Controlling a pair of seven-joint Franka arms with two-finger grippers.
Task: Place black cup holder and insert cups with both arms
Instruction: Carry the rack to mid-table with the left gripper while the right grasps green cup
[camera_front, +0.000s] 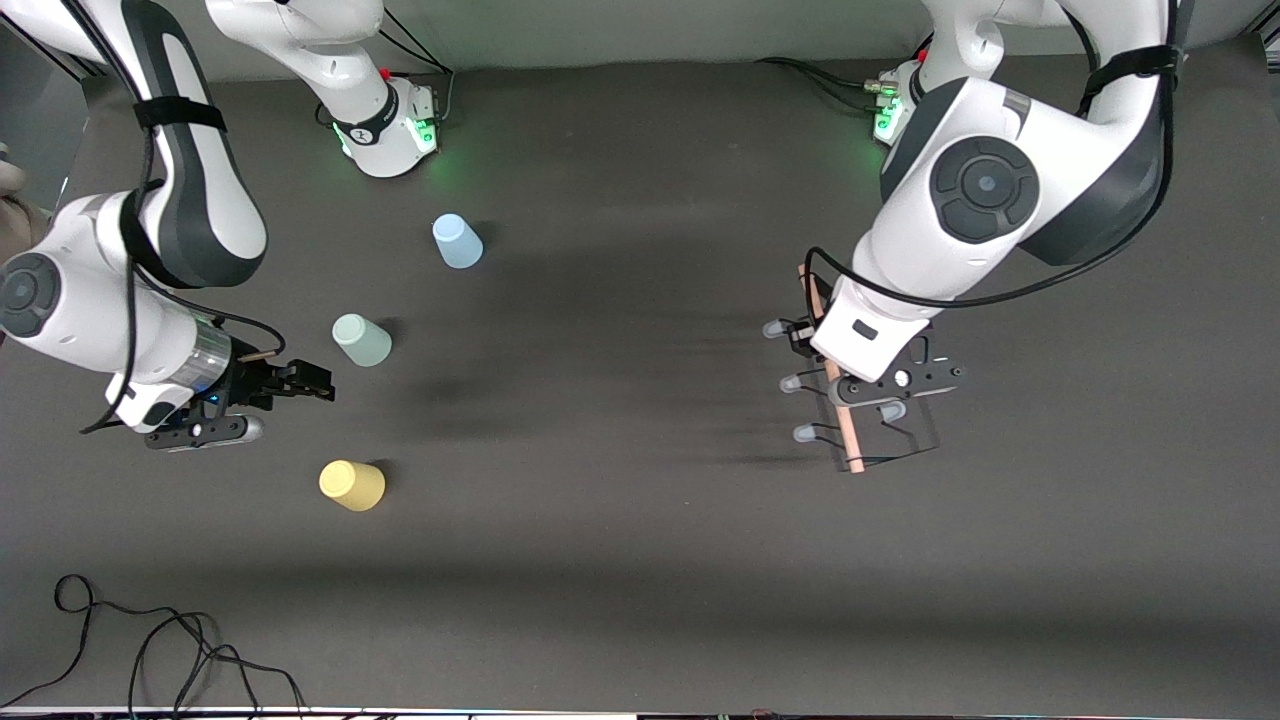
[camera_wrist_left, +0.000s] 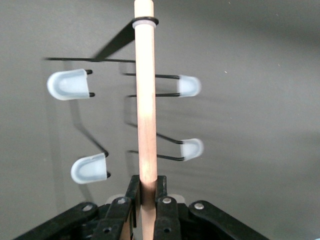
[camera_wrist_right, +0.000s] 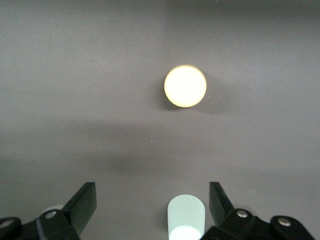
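The black cup holder is toward the left arm's end of the table. My left gripper is shut on its light wooden rod. Pale-tipped pegs stick out on both sides of the rod. I cannot tell whether its base touches the table. Three cups stand toward the right arm's end: a light blue cup, a pale green cup and a yellow cup. My right gripper hangs open beside the green cup. In the right wrist view the green cup shows between the open fingers, near one of them. The yellow cup shows farther off.
The arms' green-lit bases stand along the table's edge farthest from the front camera. A loose black cable lies at the near corner by the right arm's end. Dark bare tabletop stretches between the cups and the holder.
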